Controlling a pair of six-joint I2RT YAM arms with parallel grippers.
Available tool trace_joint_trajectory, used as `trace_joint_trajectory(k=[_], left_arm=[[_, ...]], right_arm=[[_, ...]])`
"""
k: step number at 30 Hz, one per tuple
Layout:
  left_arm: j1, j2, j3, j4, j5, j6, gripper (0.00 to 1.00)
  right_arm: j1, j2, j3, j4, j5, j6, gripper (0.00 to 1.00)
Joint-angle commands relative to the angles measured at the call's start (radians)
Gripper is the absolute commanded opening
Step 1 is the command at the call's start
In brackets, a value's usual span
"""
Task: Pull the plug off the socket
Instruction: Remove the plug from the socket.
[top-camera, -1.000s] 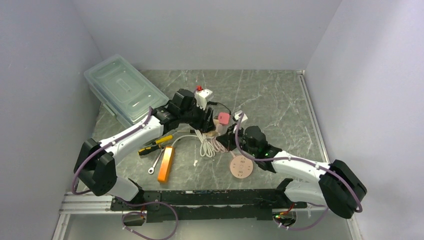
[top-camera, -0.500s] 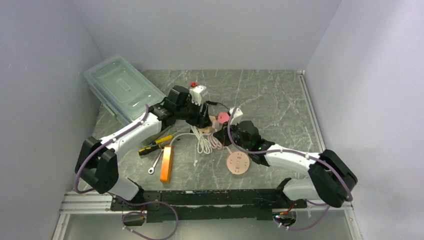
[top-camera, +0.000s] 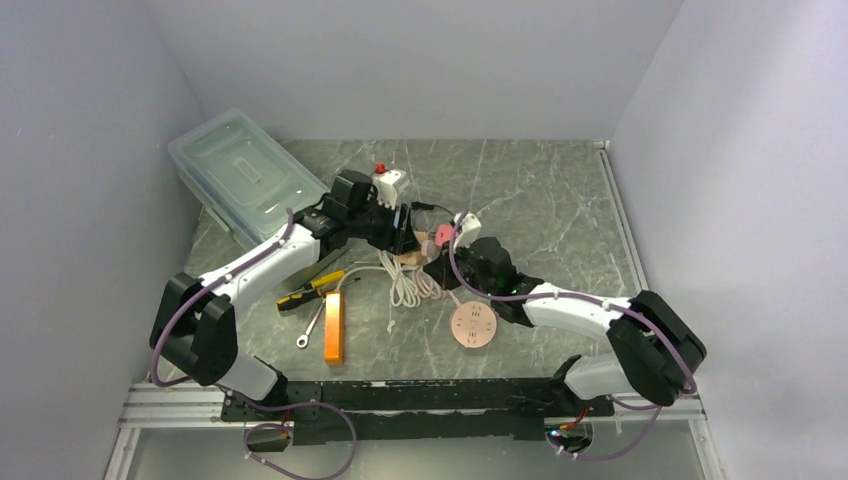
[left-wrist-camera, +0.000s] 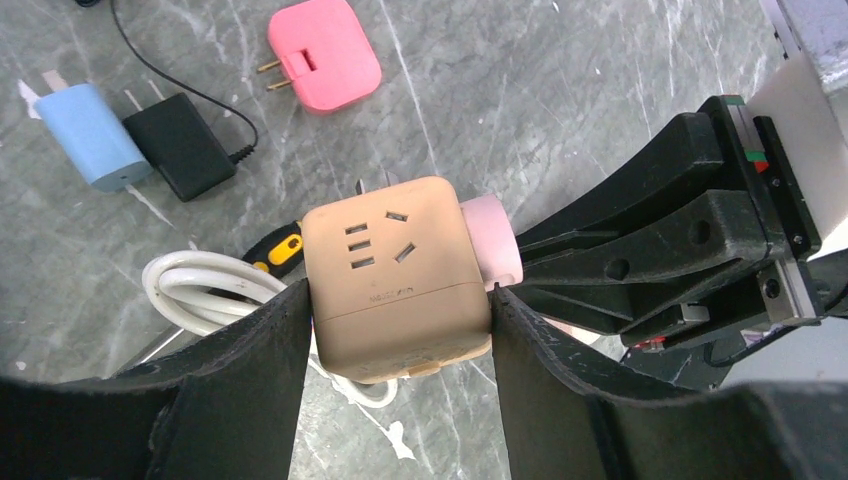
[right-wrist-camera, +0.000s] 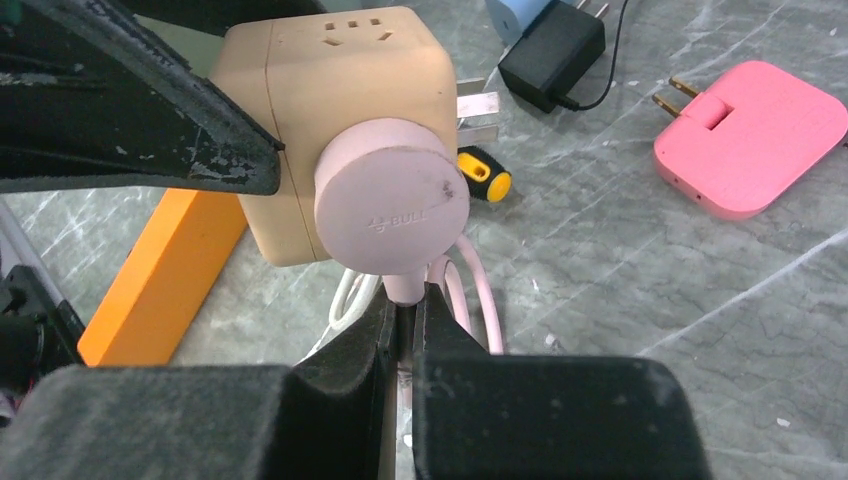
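- Centre of left wrist view: my left hand (left-wrist-camera: 395, 312) clamps the beige socket (left-wrist-camera: 392, 262).
- Right hand (right-wrist-camera: 404, 322) pinches the cord neck of the pink plug (right-wrist-camera: 392, 195); plug seated in socket.

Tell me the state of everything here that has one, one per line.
left gripper: shut on socket cube
right gripper: shut on plug, at its neck
socket cube: held, plug seated in it
plug: not yet pulled out
pink adapter: unplugged, prongs out
black charger: unplugged
blue charger: unplugged
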Motion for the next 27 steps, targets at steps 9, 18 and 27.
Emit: trace_joint_trajectory(k=[9,18,27], left_arm=[[-0.131,0.020,0.087,-0.120,-0.222,0.201,0.00],[-0.120,0.048,0.097,-0.090,-0.041,0.057,0.12],[0.005,0.100,0.077,0.019,0.278,-0.164,0.86]], right_arm=[[-0.024,-0.196,-0.142,0.152,-0.035,-0.025,0.00],[-0.024,-0.274,-0.201,0.176,0.082,-0.005,0.00],[-0.022,-0.344,-0.269,0.231,0.164,-0.007,0.00]])
